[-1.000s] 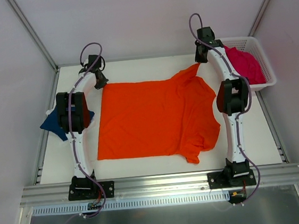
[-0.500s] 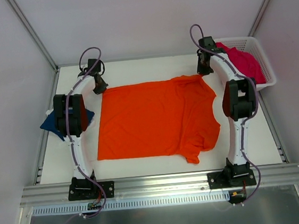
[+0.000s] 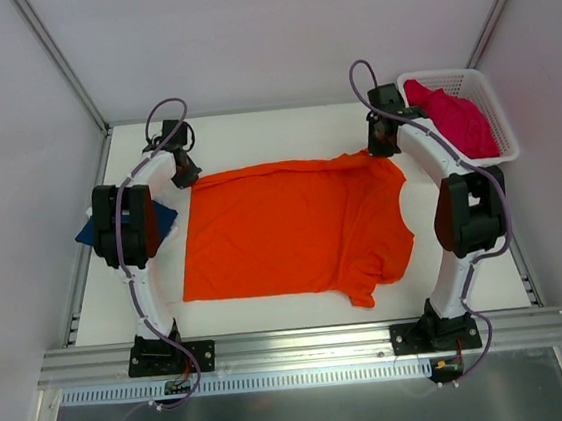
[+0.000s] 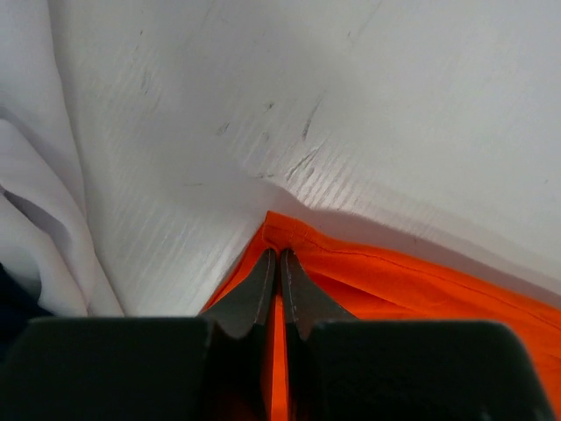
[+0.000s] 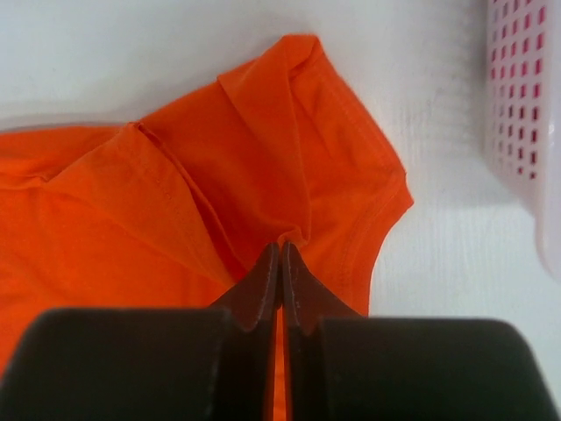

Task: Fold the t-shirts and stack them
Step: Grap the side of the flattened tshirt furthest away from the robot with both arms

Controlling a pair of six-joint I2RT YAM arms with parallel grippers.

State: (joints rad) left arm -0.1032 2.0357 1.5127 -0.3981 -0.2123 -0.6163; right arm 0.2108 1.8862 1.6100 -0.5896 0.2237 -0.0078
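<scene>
Shirts: four | orange t-shirt (image 3: 293,229) spread mid-table (image 3: 273,131); navy and white t-shirts (image 3: 165,219) at left edge; magenta t-shirt (image 3: 458,121) in one basket (image 3: 492,108) | Grippers: two; left gripper (image 4: 279,259) pinches orange far-left corner; right gripper (image 5: 280,254) pinches far-right sleeve

— Left arm?
— Reaching forward, elbow bowed outward. Left gripper (image 4: 279,254) has its jaws pressed together, pinching the orange t-shirt (image 3: 293,229).
— Right arm?
— Likewise extended, elbow outward. Right gripper (image 5: 280,248) is clamped too, apparently on a fold.
</scene>
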